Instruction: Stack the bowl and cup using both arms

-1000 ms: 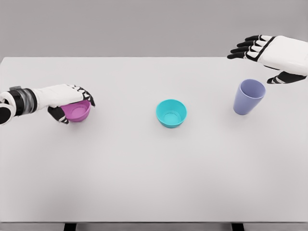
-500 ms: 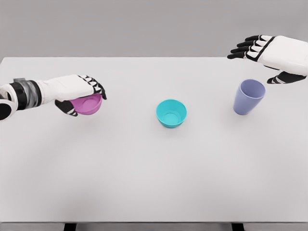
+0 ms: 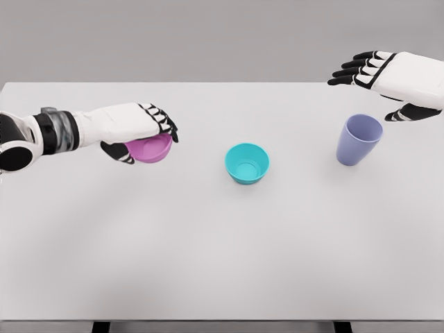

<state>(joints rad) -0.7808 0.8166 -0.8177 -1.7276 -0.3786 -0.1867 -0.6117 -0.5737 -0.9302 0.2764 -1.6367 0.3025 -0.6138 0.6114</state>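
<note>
My left hand (image 3: 142,135) is shut on a pink bowl (image 3: 151,149), gripping it from above and holding it just over the table, left of centre. A teal bowl (image 3: 247,163) stands upright on the white table (image 3: 222,236) at the centre, apart from the pink one. A lavender cup (image 3: 359,139) stands upright at the right. My right hand (image 3: 378,80) hovers above and behind the cup with its fingers spread, holding nothing.
The left hand has carried the pink bowl rightward toward the teal bowl and slightly up. The right hand, the teal bowl and the cup have not moved.
</note>
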